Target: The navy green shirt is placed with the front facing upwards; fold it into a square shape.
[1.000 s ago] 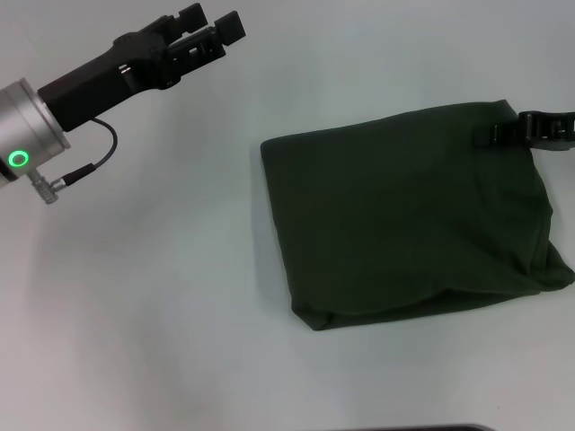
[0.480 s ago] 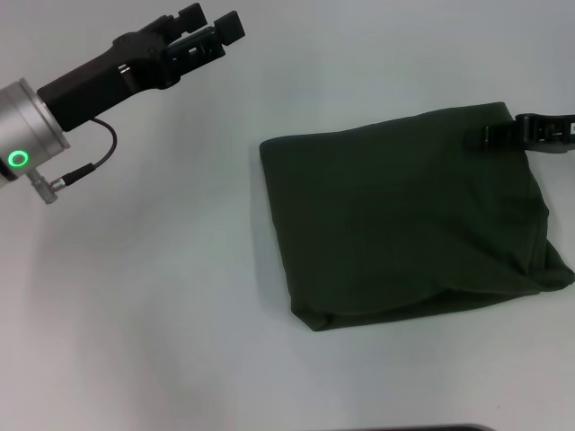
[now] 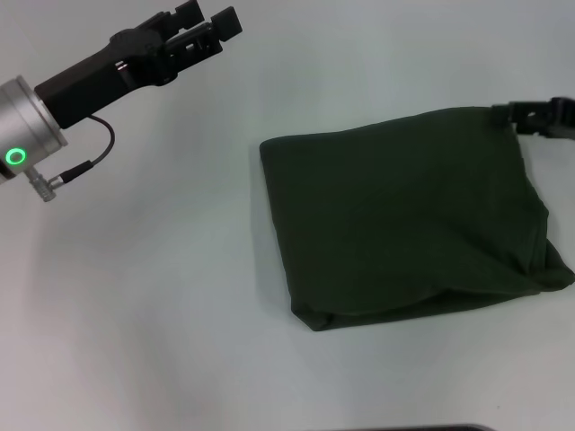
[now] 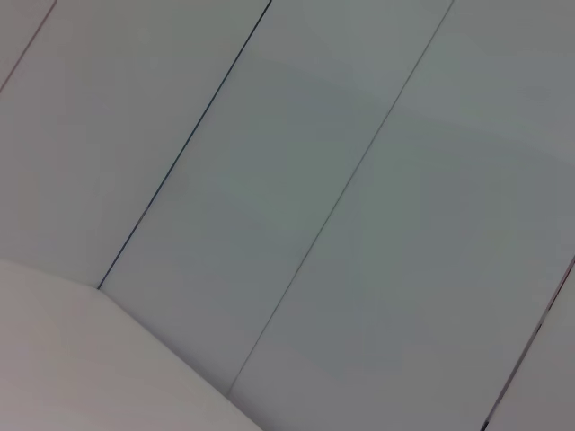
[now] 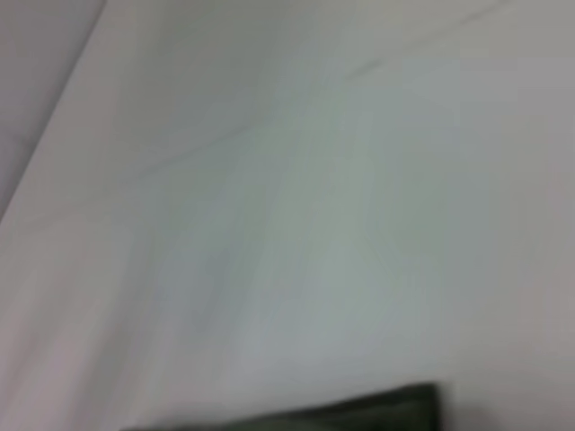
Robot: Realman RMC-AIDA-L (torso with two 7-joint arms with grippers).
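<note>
1. Your navy green shirt (image 3: 409, 215) already lies folded into a rough square on the table (image 3: 162, 296); only plain green cloth shows. By my reading the folding itself is done and you are at the release-and-check stage.

2. Your right gripper (image 3: 537, 117) sits just off the shirt's far right corner, apart from the cloth or barely at its edge. It has hold of nothing that you can see; whether its fingers are parted or closed cannot be told from here.

3. Your left gripper (image 3: 208, 25) hangs raised, well apart from the shirt, which lies off to its right and nearer the robot. Its fingers are wide open and empty.

4. The shirt's near edge, away from the right gripper, bulges and the right side flares out. If you want a cleaner square, the next move probably calls for squaring that side; otherwise, park both arms.
</note>
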